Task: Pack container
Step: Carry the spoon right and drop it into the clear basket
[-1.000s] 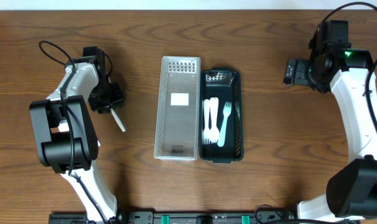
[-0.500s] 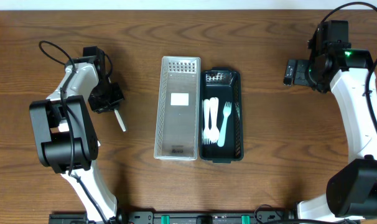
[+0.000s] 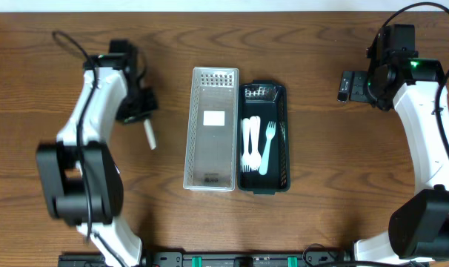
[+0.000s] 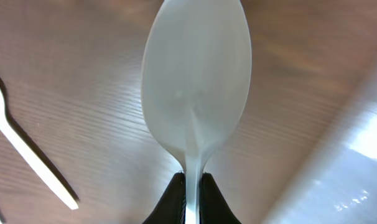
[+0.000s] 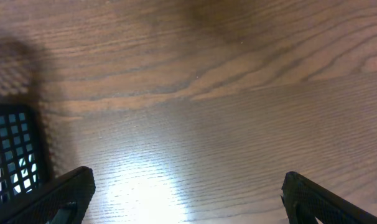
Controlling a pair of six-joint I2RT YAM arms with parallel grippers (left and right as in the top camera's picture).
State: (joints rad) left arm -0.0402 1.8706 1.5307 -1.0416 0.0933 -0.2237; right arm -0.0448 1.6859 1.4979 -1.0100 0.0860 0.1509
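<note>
Wood table [image 3: 313, 185] fills overhead view. My L arm upper left, R arm down right edge. Clear basket [image 3: 191, 148] at centre; dk green basket [image 3: 287, 141] just beside it on right, white forks [image 3: 267, 144] lying inside. L gripper [image 3: 141, 120] clenched on white spoon [image 4: 198, 81] at neck, spoon left of clear basket, outside both. R gripper [image 3: 344, 85] upper right, jaws spread wide, nothing betw them. L wrist view: 2nd white utensil handle [image 4: 33, 162] lower left, on table.
</note>
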